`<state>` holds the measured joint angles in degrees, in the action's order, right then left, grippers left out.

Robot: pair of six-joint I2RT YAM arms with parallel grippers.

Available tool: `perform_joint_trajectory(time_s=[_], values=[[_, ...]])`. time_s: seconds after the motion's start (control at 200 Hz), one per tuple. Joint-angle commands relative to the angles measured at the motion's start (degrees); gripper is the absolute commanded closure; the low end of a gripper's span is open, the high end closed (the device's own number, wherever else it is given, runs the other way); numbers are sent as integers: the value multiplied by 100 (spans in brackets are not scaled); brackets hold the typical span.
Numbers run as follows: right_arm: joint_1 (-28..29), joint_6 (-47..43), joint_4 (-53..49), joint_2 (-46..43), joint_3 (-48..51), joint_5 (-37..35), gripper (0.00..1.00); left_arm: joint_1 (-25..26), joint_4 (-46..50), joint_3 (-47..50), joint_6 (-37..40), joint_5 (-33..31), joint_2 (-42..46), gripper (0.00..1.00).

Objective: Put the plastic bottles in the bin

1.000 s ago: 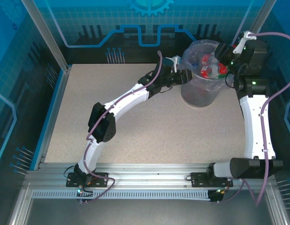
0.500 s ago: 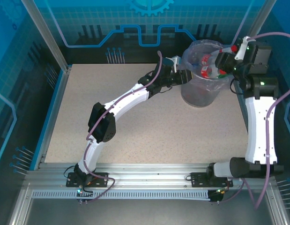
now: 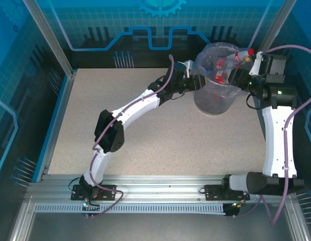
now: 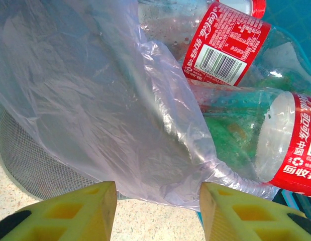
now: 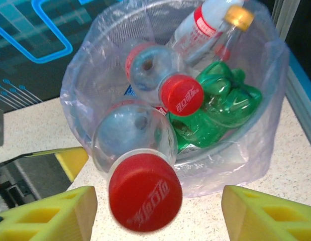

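Currently bin packed with plastic bottles; left gripper half open beside its rim; right gripper spread, empty.

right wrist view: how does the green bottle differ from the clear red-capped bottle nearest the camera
The green bottle is tinted and crumpled; the clear bottle is colourless and keeps its round shape. The green bottle lies down inside the bin; the clear bottle pokes over its rim, red cap towards the camera. Both are plastic.
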<state>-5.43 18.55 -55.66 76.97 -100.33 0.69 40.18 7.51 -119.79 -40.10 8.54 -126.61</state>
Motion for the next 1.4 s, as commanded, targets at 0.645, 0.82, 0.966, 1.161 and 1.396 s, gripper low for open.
perform_joint_trajectory(time_s=[0.645, 0.82, 0.966, 1.161, 1.396], values=[[233, -783, 1047, 314, -319, -16, 64, -50, 128, -2, 151, -133, -63, 52], [257, -1043, 1268, 598, -689, -99, 67, -54, 159, 9, 160, -142, -70, 52], [219, -985, 1370, 904, -919, 116, 67, -60, 163, 34, 162, -150, -74, 52], [87, -608, 1250, 1103, -734, 617, 66, -72, 181, 19, 169, -149, -74, 52], [-444, -141, 1046, 1094, -141, 1179, 66, -90, 173, 19, 160, -142, -78, 52]])
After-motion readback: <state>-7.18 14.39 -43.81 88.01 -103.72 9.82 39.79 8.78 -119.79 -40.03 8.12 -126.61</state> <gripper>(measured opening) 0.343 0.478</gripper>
